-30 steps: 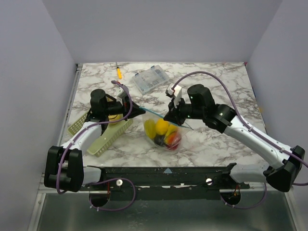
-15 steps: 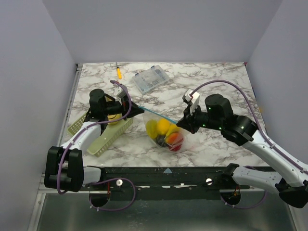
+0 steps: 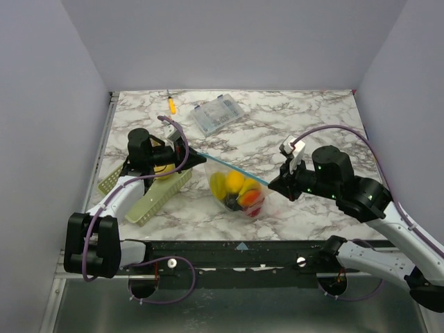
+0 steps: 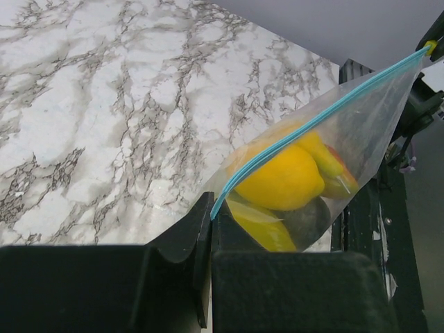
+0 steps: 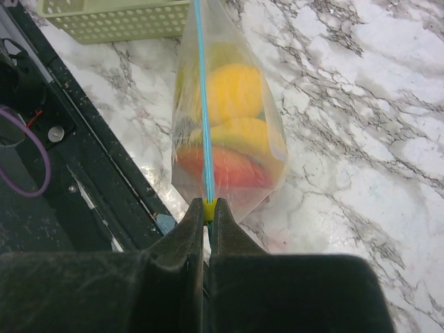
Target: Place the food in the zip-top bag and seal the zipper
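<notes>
The zip-top bag (image 3: 239, 198) hangs between my two grippers above the table, with its bottom near the front edge. Inside it is the food (image 3: 236, 184): yellow, orange, red and dark pieces. The light blue zipper (image 3: 232, 168) is stretched taut. My left gripper (image 3: 199, 157) is shut on the zipper's left end (image 4: 216, 207). My right gripper (image 3: 272, 183) is shut on the small yellow slider (image 5: 209, 209) at the right end. The zipper (image 5: 201, 104) runs straight away from it over the food (image 5: 232, 90). The bag (image 4: 368, 118) and a yellow fruit (image 4: 281, 177) also show in the left wrist view.
One pale green perforated basket lies under the left arm. A clear compartment box (image 3: 217, 116) and an orange-handled tool (image 3: 171, 104) sit at the back. The black front rail (image 3: 236, 250) runs just below the bag.
My right gripper has slid right along the zipper, from above the middle of the bag to its right end. The left gripper has held its end still.
</notes>
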Motion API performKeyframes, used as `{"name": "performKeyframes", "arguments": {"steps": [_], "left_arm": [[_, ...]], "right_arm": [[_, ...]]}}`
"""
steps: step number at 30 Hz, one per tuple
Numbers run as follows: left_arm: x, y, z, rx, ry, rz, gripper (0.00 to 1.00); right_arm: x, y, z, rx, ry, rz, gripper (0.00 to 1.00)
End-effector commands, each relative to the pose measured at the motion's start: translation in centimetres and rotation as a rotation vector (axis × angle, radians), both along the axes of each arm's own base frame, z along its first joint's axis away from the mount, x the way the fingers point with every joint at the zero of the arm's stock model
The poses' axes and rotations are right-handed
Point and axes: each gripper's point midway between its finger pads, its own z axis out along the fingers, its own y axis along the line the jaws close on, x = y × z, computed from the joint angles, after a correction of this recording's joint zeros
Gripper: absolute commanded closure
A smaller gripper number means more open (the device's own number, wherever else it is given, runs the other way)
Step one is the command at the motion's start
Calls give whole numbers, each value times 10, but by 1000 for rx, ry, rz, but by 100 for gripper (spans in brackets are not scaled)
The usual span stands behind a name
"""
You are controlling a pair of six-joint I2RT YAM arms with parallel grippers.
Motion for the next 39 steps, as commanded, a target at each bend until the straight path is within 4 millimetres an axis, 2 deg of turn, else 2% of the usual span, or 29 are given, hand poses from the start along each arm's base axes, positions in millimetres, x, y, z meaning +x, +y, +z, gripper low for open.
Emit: {"name": "performKeyframes", "arguments": {"steps": [1,5,6,12,15,22,26,30,39], "left_arm": [[14,10,10,14,-65,68,100],[11,9,11,6,-64,50,100],[10,8,12,0,-64,39,100],[1,4,18,-30,-60,-17,100],[0,4,18,-30,-61,-17,100],[-2,3,19,-33,-57,-23,100],[-3,2,20,-36,-46,-27,100],[-4,0,20,-41,-26,-52,100],[-7,-3,25,-47,-26,-71,100]], "right_arm": [[-9,-16,-3,-21,12,-35,100],[-9,-21,-1,-23,12,-56,99],[-8,-20,0,-20,13,-62,96],[10,13,9,0,59,-33,50],[24,36,9,-16,82,13,42],[52,86,9,-15,107,91,40],[62,105,8,5,109,96,42],[71,112,-2,7,131,59,54],[82,109,-19,26,137,-36,75]]}}
